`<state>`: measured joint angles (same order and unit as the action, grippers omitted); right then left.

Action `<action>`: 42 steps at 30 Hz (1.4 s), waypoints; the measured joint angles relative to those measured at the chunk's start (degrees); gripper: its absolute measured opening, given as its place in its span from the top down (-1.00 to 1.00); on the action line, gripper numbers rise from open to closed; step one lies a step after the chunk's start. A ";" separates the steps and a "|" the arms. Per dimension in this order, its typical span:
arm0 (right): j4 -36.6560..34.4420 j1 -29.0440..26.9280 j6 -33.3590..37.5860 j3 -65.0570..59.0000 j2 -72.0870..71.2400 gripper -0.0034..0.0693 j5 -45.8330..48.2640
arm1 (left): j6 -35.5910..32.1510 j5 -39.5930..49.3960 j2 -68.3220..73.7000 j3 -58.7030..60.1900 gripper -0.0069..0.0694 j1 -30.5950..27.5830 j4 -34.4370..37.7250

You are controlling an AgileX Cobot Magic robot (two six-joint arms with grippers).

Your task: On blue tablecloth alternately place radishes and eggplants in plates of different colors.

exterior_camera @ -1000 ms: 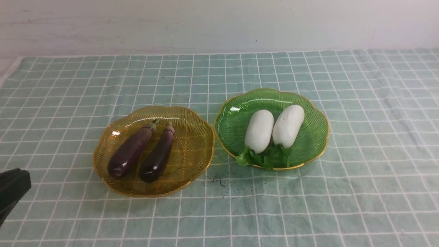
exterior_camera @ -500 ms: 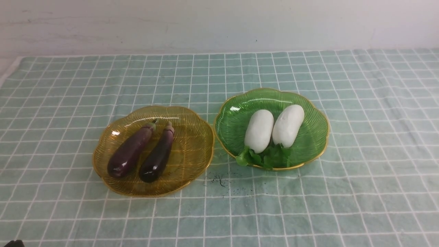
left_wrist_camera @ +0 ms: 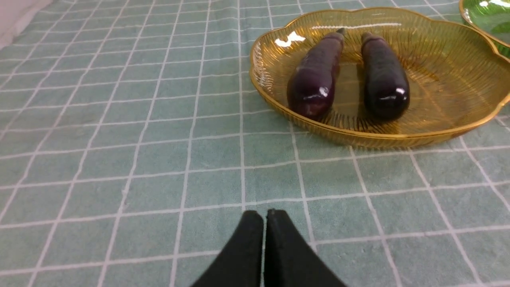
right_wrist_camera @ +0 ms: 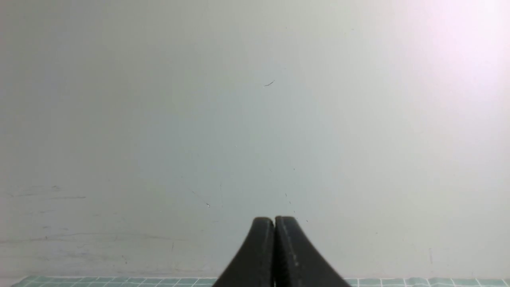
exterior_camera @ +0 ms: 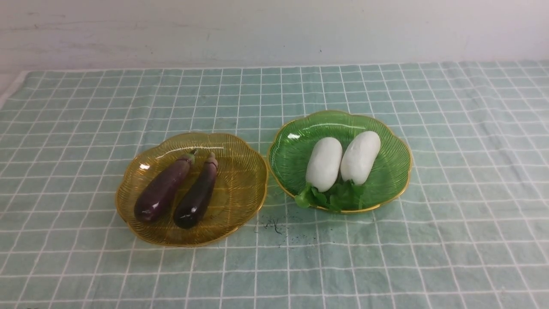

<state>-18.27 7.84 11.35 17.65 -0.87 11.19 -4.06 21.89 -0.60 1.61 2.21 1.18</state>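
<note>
With both slim glossy purple eggplants (exterior_camera: 178,195) lying in the translucent amber ribbed plate (exterior_camera: 240,189) at 9 o'clock and both stubby white radishes (exterior_camera: 342,162) in the matching green plate (exterior_camera: 287,159) at 3 o'clock on the pale teal gridded tablecloth (exterior_camera: 450,240), I log sorting as complete. Left gripper (left_wrist_camera: 265,217) and right gripper (right_wrist_camera: 274,223): jaws pressed together, empty. The left arm has left the front view since a second ago.

Eggplants (exterior_camera: 178,193) lie in the left plate (exterior_camera: 240,189), radishes (exterior_camera: 341,161) in the right plate (exterior_camera: 291,159).
</note>
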 joint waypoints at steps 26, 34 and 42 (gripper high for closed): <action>0.00 0.00 0.05 0.00 0.00 0.94 0.00 | -0.57 -0.01 0.00 0.00 0.84 2.54 0.00; 0.00 0.00 0.05 0.00 0.00 0.94 0.00 | -0.57 -0.01 0.00 0.00 0.84 2.54 0.00; 1.66 0.00 0.98 0.00 0.00 0.94 0.00 | -0.57 -0.01 0.00 0.00 0.84 2.54 0.00</action>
<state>-16.61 7.84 12.33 17.65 -0.87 11.19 -4.63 21.89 -0.60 1.61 4.75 1.18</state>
